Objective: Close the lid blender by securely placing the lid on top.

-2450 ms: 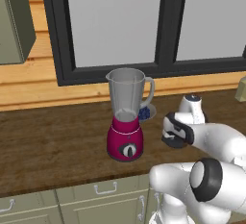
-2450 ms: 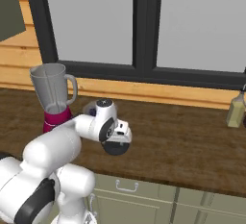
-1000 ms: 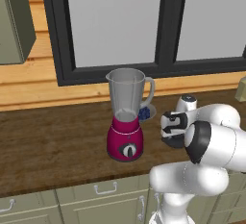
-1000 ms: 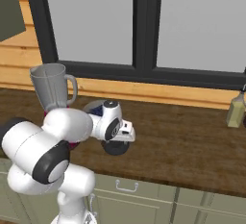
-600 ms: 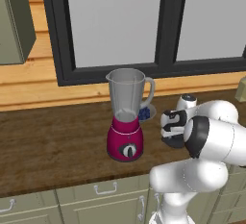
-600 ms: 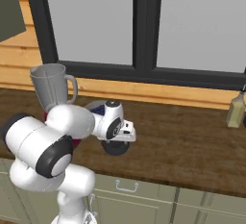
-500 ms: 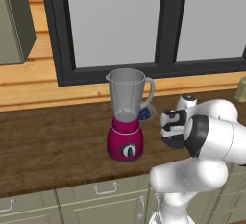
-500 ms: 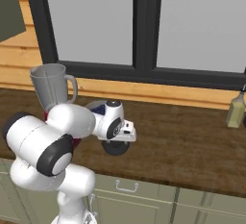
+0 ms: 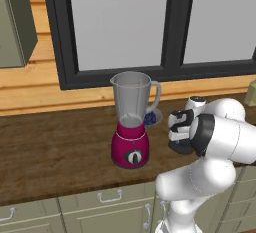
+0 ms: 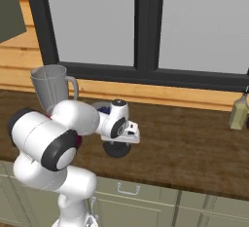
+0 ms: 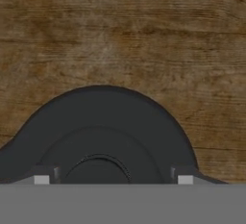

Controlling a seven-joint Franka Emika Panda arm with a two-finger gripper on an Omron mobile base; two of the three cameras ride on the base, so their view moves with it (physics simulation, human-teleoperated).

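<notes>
One gripper (image 10: 118, 145) straddles the lid (image 11: 98, 136) on the tabletop (image 9: 55, 147), fingers spread (no contact visible); I judge off-centre closing could skid it from the blender (image 9: 131, 119).

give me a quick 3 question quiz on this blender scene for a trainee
1. True or false: the lid already sits on top of the blender.
2. Multiple choice: what does the lid rest on? A) the wooden counter B) the window sill C) a cabinet door
3. Fill in: in the hand view, the gripper is right above the ____.

Key:
1. False; the jar's mouth is open and the lid lies on the counter beside it.
2. A
3. lid
</notes>
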